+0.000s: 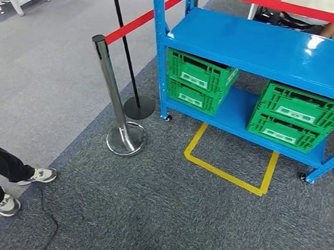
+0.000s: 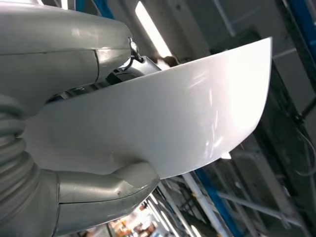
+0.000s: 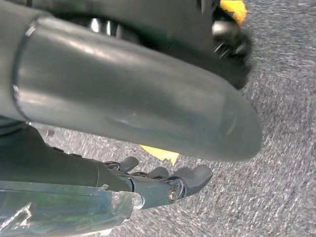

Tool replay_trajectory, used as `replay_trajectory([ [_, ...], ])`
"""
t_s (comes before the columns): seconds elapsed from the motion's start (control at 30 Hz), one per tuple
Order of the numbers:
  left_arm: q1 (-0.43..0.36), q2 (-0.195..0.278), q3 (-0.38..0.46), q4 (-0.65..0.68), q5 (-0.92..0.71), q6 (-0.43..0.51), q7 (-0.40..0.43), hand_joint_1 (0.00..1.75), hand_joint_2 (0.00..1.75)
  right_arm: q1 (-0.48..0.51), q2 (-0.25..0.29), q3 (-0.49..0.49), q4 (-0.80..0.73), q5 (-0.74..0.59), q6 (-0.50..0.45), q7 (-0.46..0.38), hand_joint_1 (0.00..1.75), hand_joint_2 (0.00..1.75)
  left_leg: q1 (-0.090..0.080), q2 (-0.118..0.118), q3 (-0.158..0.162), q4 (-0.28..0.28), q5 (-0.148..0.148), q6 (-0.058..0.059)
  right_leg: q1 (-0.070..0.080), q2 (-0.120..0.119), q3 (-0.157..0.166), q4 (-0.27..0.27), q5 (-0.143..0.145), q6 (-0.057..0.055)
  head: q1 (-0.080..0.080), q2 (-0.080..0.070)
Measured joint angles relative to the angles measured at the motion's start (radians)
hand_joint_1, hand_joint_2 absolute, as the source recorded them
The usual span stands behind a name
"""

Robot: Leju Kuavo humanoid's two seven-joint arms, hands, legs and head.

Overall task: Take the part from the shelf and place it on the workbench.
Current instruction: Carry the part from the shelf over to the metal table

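A glossy white curved part (image 2: 186, 108) lies in my left hand (image 2: 85, 192), gripped between the thick grey thumb below and the fingers (image 2: 56, 49) above. The part reaches well past the hand, with ceiling lights and blue beams behind it. My right hand (image 3: 130, 94) hangs over grey carpet with its dark fingers (image 3: 178, 180) held apart from the thumb and nothing between them. The blue shelf (image 1: 258, 46) stands ahead on the right in the head view, its upper board bare.
Two stacks of green crates (image 1: 199, 77) (image 1: 295, 114) sit on the shelf's lower board. A yellow tape rectangle (image 1: 228, 169) marks the carpet before it. A chrome stanchion (image 1: 114, 94) with a red belt stands left of the shelf. A person's shoes (image 1: 39, 175) and a cable (image 1: 49, 228) lie at left.
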Motion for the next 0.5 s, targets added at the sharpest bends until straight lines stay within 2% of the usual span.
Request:
replay_trajectory([
  [0.03, 0.000, -0.001, 0.000, 0.000, 0.000, 0.000, 0.000, 1.75, 1.75, 0.002, 0.000, 0.000, 0.000, 0.000, 0.000, 0.000, 0.00, 0.00, 0.000, -0.013, -0.003, 0.000, 0.002, 0.001, -0.001, 0.010, -0.028, 0.064, -0.026, 0.001, 0.001, 0.000],
  [0.07, 0.000, -0.002, 0.000, 0.000, 0.000, 0.000, 0.000, 1.75, 1.75, 0.004, 0.000, 0.000, 0.000, 0.000, 0.000, 0.000, 0.00, 0.00, 0.000, -0.027, -0.004, 0.000, 0.003, 0.001, -0.001, 0.013, -0.045, 0.101, -0.035, 0.001, 0.001, 0.000],
  [0.1, 0.000, -0.003, 0.000, 0.000, 0.000, 0.000, 0.000, 1.75, 1.75, 0.005, 0.000, 0.000, 0.000, 0.000, 0.000, 0.000, 0.00, 0.00, 0.001, -0.042, -0.005, 0.001, 0.005, 0.000, -0.001, 0.014, -0.043, 0.100, -0.024, 0.001, 0.001, 0.000],
  [0.13, 0.000, -0.004, 0.000, 0.000, 0.000, 0.000, 0.000, 1.75, 1.75, 0.005, 0.000, 0.000, 0.000, 0.000, 0.000, 0.000, 0.00, 0.00, 0.001, -0.057, -0.005, 0.001, 0.007, -0.002, -0.002, 0.020, -0.022, 0.059, 0.005, -0.001, 0.001, 0.000],
  [0.17, 0.000, -0.004, 0.000, 0.000, 0.000, 0.000, 0.000, 1.75, 1.75, 0.005, 0.000, 0.000, 0.000, 0.000, 0.000, 0.000, 0.00, 0.00, 0.003, -0.072, -0.005, 0.001, 0.009, -0.004, -0.004, 0.036, 0.013, -0.011, 0.042, -0.002, 0.001, 0.000],
  [0.23, -0.001, -0.004, 0.000, 0.000, 0.000, 0.000, 0.000, 1.75, 1.75, 0.004, 0.000, 0.000, 0.000, 0.000, 0.000, 0.000, 0.00, 0.00, 0.002, -0.098, -0.008, 0.003, 0.012, -0.013, -0.011, 0.089, 0.077, -0.142, 0.087, -0.006, 0.001, 0.000],
  [0.27, -0.001, -0.005, 0.000, 0.000, 0.000, 0.000, 0.000, 1.75, 1.75, 0.004, 0.001, 0.000, 0.000, 0.000, 0.000, 0.000, 0.00, 0.00, 0.003, -0.109, -0.012, 0.003, 0.014, -0.019, -0.013, 0.108, 0.094, -0.176, 0.093, -0.009, 0.001, 0.000],
  [0.3, 0.000, -0.005, 0.000, -0.001, 0.000, 0.000, -0.001, 1.75, 1.75, 0.003, 0.001, 0.000, 0.000, 0.000, 0.000, 0.001, 0.00, 0.00, 0.004, -0.121, -0.016, 0.002, 0.018, -0.025, -0.012, 0.113, 0.100, -0.188, 0.089, -0.013, 0.000, 0.000],
  [0.33, 0.001, -0.006, 0.000, -0.001, 0.000, 0.000, -0.003, 1.75, 1.75, 0.003, 0.001, 0.000, 0.000, 0.000, 0.000, 0.001, 0.00, 0.00, 0.007, -0.133, -0.020, 0.000, 0.022, -0.033, -0.010, 0.102, 0.103, -0.191, 0.091, -0.020, 0.000, 0.000],
  [0.37, 0.003, -0.007, 0.000, -0.002, 0.000, 0.000, -0.006, 1.75, 1.75, 0.002, 0.001, 0.000, 0.000, -0.001, 0.000, 0.001, 0.00, 0.00, 0.010, -0.135, -0.023, 0.000, 0.025, -0.039, -0.009, 0.087, 0.107, -0.195, 0.096, -0.028, 0.000, 0.000],
  [0.4, 0.004, -0.008, 0.001, -0.002, 0.000, 0.000, -0.010, 1.75, 1.75, 0.001, 0.002, 0.000, 0.000, -0.001, 0.000, 0.001, 0.00, 0.00, 0.010, -0.119, -0.029, 0.009, 0.019, -0.044, -0.008, 0.073, 0.111, -0.201, 0.101, -0.036, -0.002, 0.000],
  [0.43, 0.003, -0.010, 0.002, -0.003, 0.000, 0.000, -0.015, 1.75, 1.75, 0.001, 0.002, 0.000, 0.000, -0.002, 0.000, 0.001, 0.00, 0.00, 0.009, -0.092, -0.043, 0.035, 0.001, -0.047, -0.009, 0.058, 0.114, -0.209, 0.107, -0.044, -0.004, 0.000],
  [0.5, -0.002, -0.014, 0.001, -0.004, 0.004, 0.000, -0.024, 1.75, 1.75, 0.003, 0.002, 0.000, 0.000, -0.002, 0.000, 0.001, 0.00, 0.00, 0.006, -0.033, -0.096, 0.150, -0.066, -0.051, -0.008, 0.027, 0.114, -0.218, 0.113, -0.053, -0.008, 0.000],
])
